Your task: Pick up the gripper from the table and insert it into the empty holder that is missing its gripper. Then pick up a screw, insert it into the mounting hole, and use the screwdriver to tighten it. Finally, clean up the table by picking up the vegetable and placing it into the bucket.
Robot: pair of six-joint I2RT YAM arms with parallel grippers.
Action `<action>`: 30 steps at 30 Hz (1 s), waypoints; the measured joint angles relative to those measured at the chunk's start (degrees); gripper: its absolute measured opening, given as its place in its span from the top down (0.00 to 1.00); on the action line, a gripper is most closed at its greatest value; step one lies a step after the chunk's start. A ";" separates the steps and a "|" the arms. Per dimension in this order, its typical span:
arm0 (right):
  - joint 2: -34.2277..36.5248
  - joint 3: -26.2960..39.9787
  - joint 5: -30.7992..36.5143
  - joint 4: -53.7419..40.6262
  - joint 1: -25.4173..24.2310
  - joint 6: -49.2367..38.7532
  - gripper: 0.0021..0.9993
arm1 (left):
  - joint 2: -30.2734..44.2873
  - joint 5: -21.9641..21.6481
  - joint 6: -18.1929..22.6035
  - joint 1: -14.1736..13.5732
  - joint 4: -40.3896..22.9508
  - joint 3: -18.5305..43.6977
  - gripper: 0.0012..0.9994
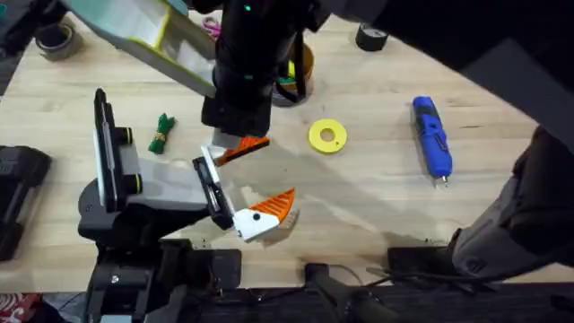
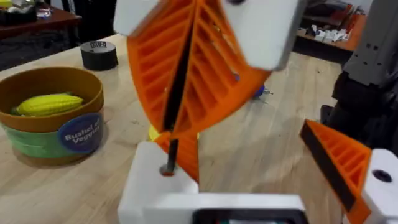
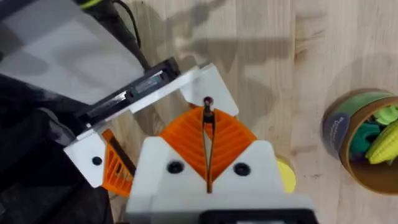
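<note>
Blue pen-shaped screwdriver (image 1: pixel 431 139) lies right of the flat yellow disc (image 1: pixel 327 136), dark green leafy vegetable bundle (image 1: pixel 161 134) far left on the light wooden table (image 1: pixel 377 193).

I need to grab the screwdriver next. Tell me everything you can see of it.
The screwdriver is a blue, pen-shaped tool that looks like plastic, with a thin metal bit at the end nearer the arms' bases. It lies flat on the wooden table, on the right side, lengthwise roughly away from the bases, right of the yellow disc. Nothing touches it.
</note>
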 joint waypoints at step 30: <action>3.00 -0.01 -0.03 -0.07 0.22 0.00 1.00 | 0.00 0.17 -0.47 0.00 -0.06 0.00 0.01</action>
